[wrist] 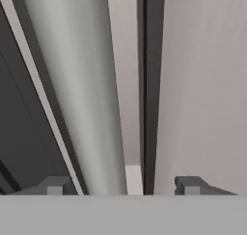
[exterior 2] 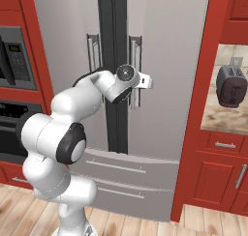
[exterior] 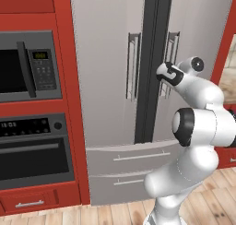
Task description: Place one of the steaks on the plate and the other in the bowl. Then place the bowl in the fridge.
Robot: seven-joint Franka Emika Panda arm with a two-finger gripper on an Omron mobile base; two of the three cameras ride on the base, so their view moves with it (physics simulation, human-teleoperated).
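Observation:
The tall grey fridge [exterior: 106,58] [exterior 2: 169,61] stands shut straight ahead, its two doors meeting at a dark centre seam. My gripper [exterior 2: 147,81] [wrist: 120,186] is up against the right door's vertical bar handle [exterior: 171,53] [exterior 2: 136,51] [wrist: 82,84]. In the hand view the bar runs between my two fingertips [wrist: 190,185]. The jaws are open around it, with a gap on the right side. The steaks, the plate and the bowl are out of view.
A microwave [exterior: 27,65] and a wall oven [exterior: 32,148] sit in red cabinetry left of the fridge. To the right, a toaster [exterior 2: 231,85] stands on a counter [exterior 2: 220,119] over red cabinets. Two fridge drawers [exterior: 133,157] lie below the doors.

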